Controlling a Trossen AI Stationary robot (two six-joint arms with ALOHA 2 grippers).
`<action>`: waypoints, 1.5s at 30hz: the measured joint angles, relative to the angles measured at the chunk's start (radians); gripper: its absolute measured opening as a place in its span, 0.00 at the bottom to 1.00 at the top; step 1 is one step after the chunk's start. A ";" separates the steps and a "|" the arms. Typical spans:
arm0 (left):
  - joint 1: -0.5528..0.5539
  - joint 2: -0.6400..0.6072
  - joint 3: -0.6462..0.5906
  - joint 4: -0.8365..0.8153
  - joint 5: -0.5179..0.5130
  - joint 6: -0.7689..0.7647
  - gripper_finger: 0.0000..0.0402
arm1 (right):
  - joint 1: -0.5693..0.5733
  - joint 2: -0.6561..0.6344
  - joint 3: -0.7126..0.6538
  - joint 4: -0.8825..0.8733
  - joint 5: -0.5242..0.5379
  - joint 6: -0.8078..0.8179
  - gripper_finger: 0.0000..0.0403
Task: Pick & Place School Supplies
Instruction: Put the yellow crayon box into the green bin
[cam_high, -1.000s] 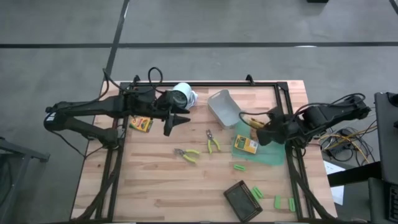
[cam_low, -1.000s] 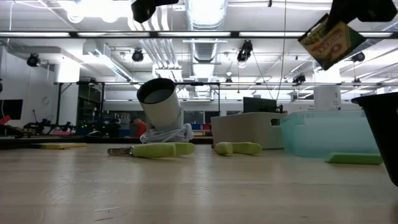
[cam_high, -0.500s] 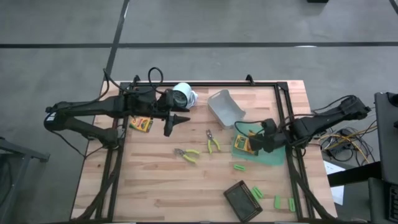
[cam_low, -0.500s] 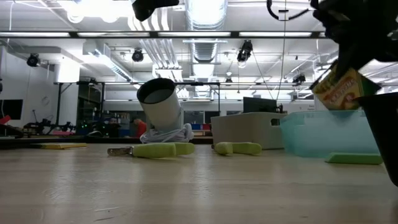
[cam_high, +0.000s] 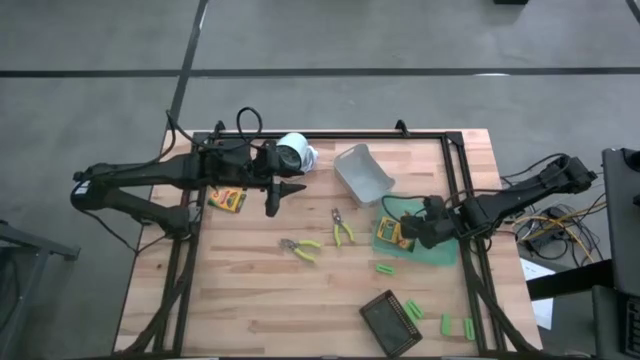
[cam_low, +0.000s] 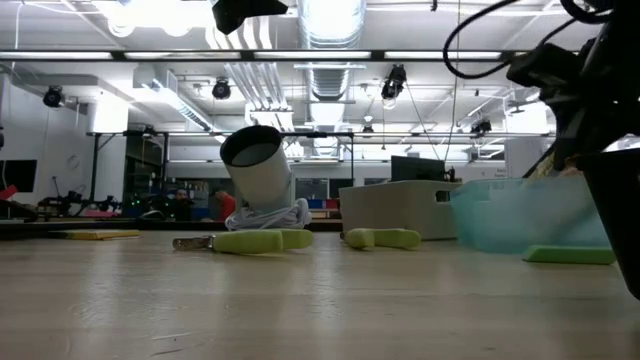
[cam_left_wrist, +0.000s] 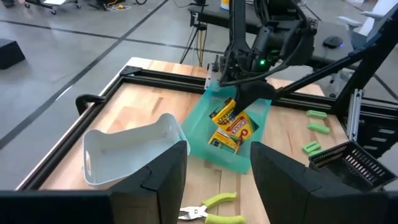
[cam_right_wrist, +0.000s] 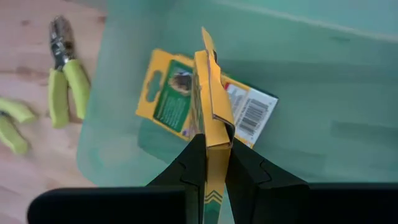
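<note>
The right gripper (cam_right_wrist: 211, 163) is down inside the green bin (cam_high: 428, 250) at the right edge of the counter (cam_high: 250, 300), its jaws clenched on a yellow pack (cam_right_wrist: 210, 112) held on edge. That pack stands over another yellow pack (cam_right_wrist: 186, 96) lying flat on the bin's floor. The left gripper (cam_high: 272, 197) hangs over the far left part of the counter, jaws parted and holding nothing, near a white cup (cam_high: 293, 152) on its side. A grey bin (cam_high: 362, 173) sits left of the green one. Two yellow-handled tools (cam_high: 342, 228) (cam_high: 301, 249) lie mid-counter. Green blocks (cam_high: 385, 268) are scattered by the dark tray (cam_high: 390, 320) at the near right. A further pack (cam_high: 228, 199) lies far left.
</note>
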 joint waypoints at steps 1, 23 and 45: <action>0.000 0.000 0.000 0.000 0.000 0.000 0.46 | 0.000 -0.001 -0.004 0.001 -0.002 0.012 0.08; 0.000 0.000 0.000 0.000 -0.006 -0.001 0.46 | 0.000 0.002 -0.015 -0.010 -0.024 0.013 0.35; 0.000 0.000 -0.001 0.000 -0.022 -0.017 0.46 | -0.001 -0.041 0.080 0.040 0.299 -0.241 0.33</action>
